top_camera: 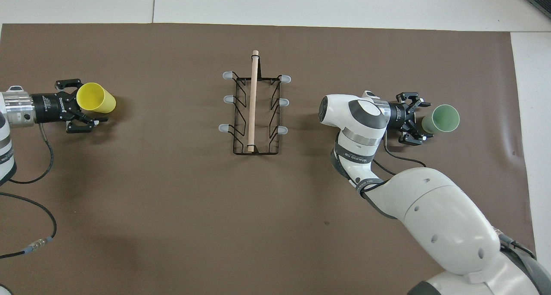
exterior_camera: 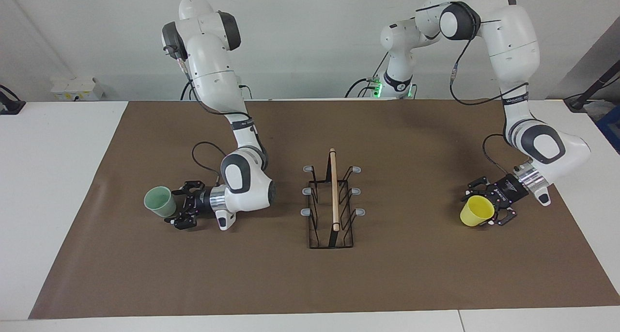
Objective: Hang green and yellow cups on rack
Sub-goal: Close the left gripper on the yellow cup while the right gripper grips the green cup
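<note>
The yellow cup point(exterior_camera: 476, 212) point(top_camera: 96, 98) stands upright on the brown mat toward the left arm's end of the table. My left gripper point(exterior_camera: 480, 207) point(top_camera: 88, 102) lies low and slanted down, open, one finger on each side of this cup. The pale green cup point(exterior_camera: 160, 201) point(top_camera: 441, 119) stands upright toward the right arm's end. My right gripper point(exterior_camera: 178, 203) point(top_camera: 422, 120) is open and level, its fingertips just beside the cup. The black wire rack point(exterior_camera: 334, 191) point(top_camera: 253, 105) with its wooden rod stands between them, its grey-tipped prongs bare.
The brown mat point(exterior_camera: 411, 274) covers most of the white table. A loose cable point(top_camera: 30, 239) trails on the mat near the left arm. A white box point(exterior_camera: 75, 87) sits at the table's edge by the wall.
</note>
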Tool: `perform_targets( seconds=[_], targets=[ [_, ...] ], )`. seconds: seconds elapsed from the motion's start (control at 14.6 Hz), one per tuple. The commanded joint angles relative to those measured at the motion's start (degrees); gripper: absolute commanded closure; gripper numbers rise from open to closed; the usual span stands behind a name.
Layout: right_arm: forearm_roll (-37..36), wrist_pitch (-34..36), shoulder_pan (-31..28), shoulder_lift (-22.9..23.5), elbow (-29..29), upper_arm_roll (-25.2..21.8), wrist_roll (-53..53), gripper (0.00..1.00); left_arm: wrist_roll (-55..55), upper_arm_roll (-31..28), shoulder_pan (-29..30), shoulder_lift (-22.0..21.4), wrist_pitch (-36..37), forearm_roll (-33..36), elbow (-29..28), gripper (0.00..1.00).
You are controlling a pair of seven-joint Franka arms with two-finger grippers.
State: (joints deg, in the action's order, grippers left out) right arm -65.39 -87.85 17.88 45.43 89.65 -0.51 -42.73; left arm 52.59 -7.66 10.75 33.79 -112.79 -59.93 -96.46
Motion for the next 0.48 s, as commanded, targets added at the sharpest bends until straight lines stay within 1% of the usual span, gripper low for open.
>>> perform_targets(
  seconds=[0.0, 0.07, 0.14, 0.21, 0.27, 0.34, 0.41],
  targets=[
    [-3.1, -0.3, -0.8, -2.0, 2.8, 0.4, 2.0, 0.00, -2.0, -0.2, -1.0, -2.3, -2.1, -1.5, -3.0, 0.59],
    [-3.6, -0.3, -1.2, -2.0, 3.0, 0.4, 3.0, 0.00, -2.0, -0.2, -1.6, -2.3, -2.8, -1.5, -3.0, 0.60],
    [-3.9, -0.3, -1.4, -2.1, 3.2, 0.4, 3.5, 0.00, -2.0, -0.2, -1.8, -2.3, -3.5, -1.5, -3.1, 0.70],
    [-4.0, -0.4, -1.5, -2.1, 3.4, 0.4, 4.1, 0.00, -2.0, 0.0, -2.1, -2.4, -3.7, -1.5, -3.1, 1.00],
    [-4.3, -0.4, -1.6, -2.1, 3.5, 0.4, 4.6, 0.00, -2.0, -0.1, -2.7, -2.7, -3.9, -1.5, -3.0, 1.00],
    [-4.8, -0.4, -1.6, -2.4, 4.2, 0.4, 5.2, 0.18, -2.0, -0.1, -2.9, -3.2, -4.2, -1.5, -3.0, 1.00],
    [-5.6, -0.5, -1.6, -2.6, 4.9, 0.4, 5.3, 0.44, -2.1, -0.2, -3.1, -3.5, -4.6, -1.4, -2.9, 1.00]
  ],
)
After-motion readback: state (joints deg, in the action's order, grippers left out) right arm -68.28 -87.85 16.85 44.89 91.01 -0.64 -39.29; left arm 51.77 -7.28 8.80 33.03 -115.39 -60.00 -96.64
